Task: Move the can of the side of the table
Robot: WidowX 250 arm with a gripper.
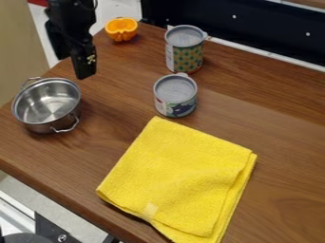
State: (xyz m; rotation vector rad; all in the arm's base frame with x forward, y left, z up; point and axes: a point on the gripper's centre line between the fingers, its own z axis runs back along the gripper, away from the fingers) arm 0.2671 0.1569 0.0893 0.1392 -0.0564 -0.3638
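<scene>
One wooden table (279, 135) bears a folded yellow cloth (177, 178). Pincer (82, 71), upper left: whether closed or released cannot be told. Steel pot (47, 104): open, empty. Taller can (184, 52), behind the shorter can (175, 97) near the cloth: both lidded, contents hidden; intended one uncertain. Either probably rigid, smooth, fairly light; best grasped across its sides. Orange half (121, 29): smallest.

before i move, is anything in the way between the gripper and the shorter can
Nothing visible stands between the gripper and the shorter can. The taller can stands behind it in the view, off that line.
</scene>
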